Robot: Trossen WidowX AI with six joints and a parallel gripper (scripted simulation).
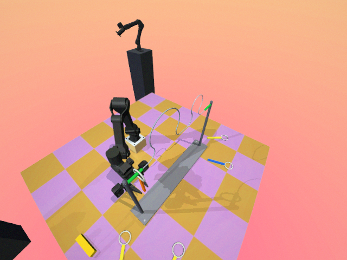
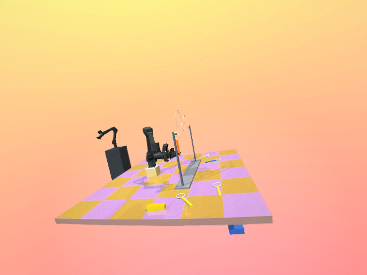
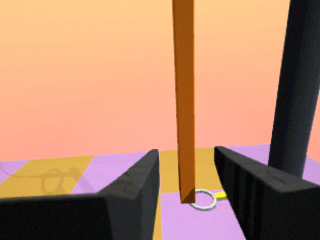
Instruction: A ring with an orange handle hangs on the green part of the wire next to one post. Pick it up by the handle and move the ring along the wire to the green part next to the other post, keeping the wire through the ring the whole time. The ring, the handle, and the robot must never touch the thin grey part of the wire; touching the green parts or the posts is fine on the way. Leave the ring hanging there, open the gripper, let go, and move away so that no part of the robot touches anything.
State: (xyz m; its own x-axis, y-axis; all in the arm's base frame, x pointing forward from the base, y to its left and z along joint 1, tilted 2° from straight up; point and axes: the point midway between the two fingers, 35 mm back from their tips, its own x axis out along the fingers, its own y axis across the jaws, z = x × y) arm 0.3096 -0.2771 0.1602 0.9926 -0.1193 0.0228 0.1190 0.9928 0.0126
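The white ring hangs on the green part at the near post. Its orange handle points down. My gripper is partly open at the handle's lower end. In the wrist view the handle shows between the fingers, with a gap on each side; its exact depth is hard to tell. The grey wire curves up and down to the other green part at the far post.
The near post stands close to the right finger in the wrist view. The grey base plate joins the posts. Loose rings with yellow or blue handles and a yellow block lie on the checkered table. Another arm stands on a dark pedestal behind.
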